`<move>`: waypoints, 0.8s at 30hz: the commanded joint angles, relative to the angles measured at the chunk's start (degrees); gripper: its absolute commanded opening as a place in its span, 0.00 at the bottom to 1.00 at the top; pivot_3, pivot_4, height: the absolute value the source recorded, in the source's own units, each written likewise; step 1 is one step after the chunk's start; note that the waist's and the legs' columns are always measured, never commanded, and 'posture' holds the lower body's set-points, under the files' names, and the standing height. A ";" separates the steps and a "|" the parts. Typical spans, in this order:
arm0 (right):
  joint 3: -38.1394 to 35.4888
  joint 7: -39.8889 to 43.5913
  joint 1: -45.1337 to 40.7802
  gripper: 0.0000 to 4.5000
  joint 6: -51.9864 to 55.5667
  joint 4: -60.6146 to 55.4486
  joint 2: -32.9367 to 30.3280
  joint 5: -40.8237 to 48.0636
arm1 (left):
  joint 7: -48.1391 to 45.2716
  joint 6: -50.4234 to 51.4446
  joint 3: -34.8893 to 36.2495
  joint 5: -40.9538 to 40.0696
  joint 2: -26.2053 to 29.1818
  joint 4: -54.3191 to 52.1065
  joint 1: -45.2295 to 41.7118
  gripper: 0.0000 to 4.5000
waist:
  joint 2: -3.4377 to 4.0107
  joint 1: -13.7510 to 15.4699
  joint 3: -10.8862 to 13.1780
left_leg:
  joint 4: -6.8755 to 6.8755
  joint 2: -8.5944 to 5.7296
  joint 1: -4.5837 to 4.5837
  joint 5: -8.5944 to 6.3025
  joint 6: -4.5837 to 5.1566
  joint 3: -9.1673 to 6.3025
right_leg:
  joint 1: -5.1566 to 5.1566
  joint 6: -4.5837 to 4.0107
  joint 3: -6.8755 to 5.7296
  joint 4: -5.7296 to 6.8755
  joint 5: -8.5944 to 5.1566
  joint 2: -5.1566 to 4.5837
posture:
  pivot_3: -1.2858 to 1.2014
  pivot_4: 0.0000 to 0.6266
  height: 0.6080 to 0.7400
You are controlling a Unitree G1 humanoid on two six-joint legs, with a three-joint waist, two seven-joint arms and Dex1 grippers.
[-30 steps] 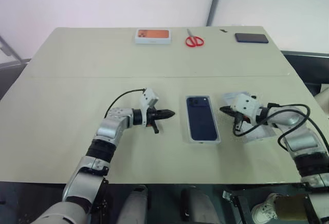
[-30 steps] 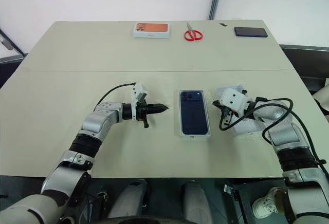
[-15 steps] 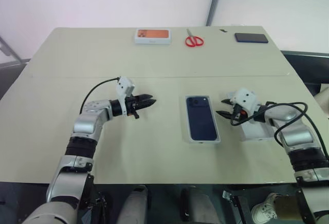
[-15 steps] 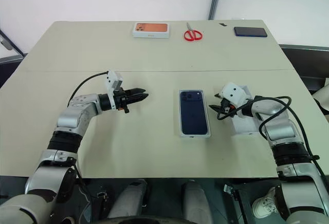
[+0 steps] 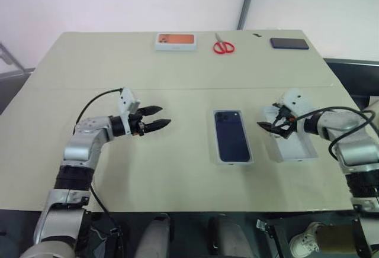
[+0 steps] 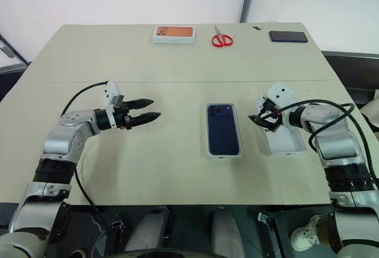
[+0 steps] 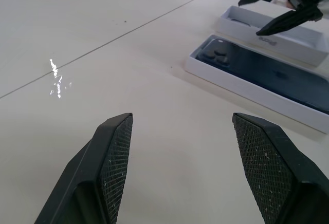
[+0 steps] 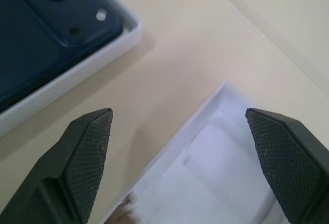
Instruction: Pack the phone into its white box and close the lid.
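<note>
Both end effectors stand released, holding nothing. On the robot's left, the left end effector (image 5: 155, 117) hovers over bare bench (image 5: 89, 68), fingers spread and aimed toward the middle, well apart from the task's things. On the right, the right end effector (image 5: 271, 123) hangs with fingers apart at the far-left corner of the lid (image 5: 291, 144).

One phone (image 5: 231, 135) lies in the middle of the bench, dark navy blue, slim, with rounded corners and a camera cluster at the far-left corner of its upturned back. It sits inside the white box (image 5: 233, 161), one shallow white base barely larger than the phone, whose rim shows as a thin white border all around. The lid lies just to the right of the box, apart from it, open side up and plain white inside; dark lettering on its side wall is too small to read.

Along the far edge lie one white box picturing an orange phone (image 5: 176, 41), one pair of red-handled scissors (image 5: 224, 46) and one black phone (image 5: 289, 43).
</note>
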 commanded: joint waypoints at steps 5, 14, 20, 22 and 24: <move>-2.69 -1.95 0.50 0.96 19.74 -9.56 -2.14 5.75 | -5.01 -6.25 3.08 -3.66 1.25 -4.09 4.31 0.72 | 0.01 -0.30 0.00 | 0.01 0.04 0.00 -0.01 0.01 -0.02 | -0.03 -0.01 0.02 -0.02 0.00 0.01 | 0.52 0.24 1.00; -7.74 -11.24 3.19 0.96 38.09 -23.27 0.22 8.90 | -7.83 -15.47 2.02 -2.18 2.55 -9.63 12.20 0.72 | 0.08 -0.04 0.02 | -0.03 0.07 -0.03 -0.02 0.04 -0.04 | -0.09 -0.02 0.10 -0.03 -0.01 -0.01 | 0.52 0.24 1.00; -10.20 -16.27 4.70 0.96 44.33 -29.20 5.18 10.80 | -8.09 -16.16 1.26 -2.87 2.62 -10.31 12.35 0.72 | 0.09 -0.07 0.02 | -0.02 0.05 -0.03 -0.05 0.08 -0.02 | -0.06 -0.02 0.09 -0.06 -0.01 -0.01 | 0.52 0.24 1.00; -10.22 -17.51 5.30 0.96 44.93 -29.97 5.50 10.91 | -8.15 -16.57 0.99 -2.90 2.54 -10.77 12.75 0.72 | 0.09 -0.10 0.02 | -0.02 0.05 -0.03 -0.05 0.08 -0.02 | -0.07 -0.02 0.08 -0.06 -0.01 0.00 | 0.52 0.24 1.00; -10.69 -18.95 5.75 0.96 43.97 -28.51 5.29 10.22 | -8.01 -16.57 0.75 -2.98 2.39 -11.14 13.07 0.72 | 0.09 -0.13 0.02 | -0.03 0.06 -0.03 -0.05 0.09 -0.01 | -0.07 -0.02 0.08 -0.06 -0.01 0.01 | 0.52 0.24 1.00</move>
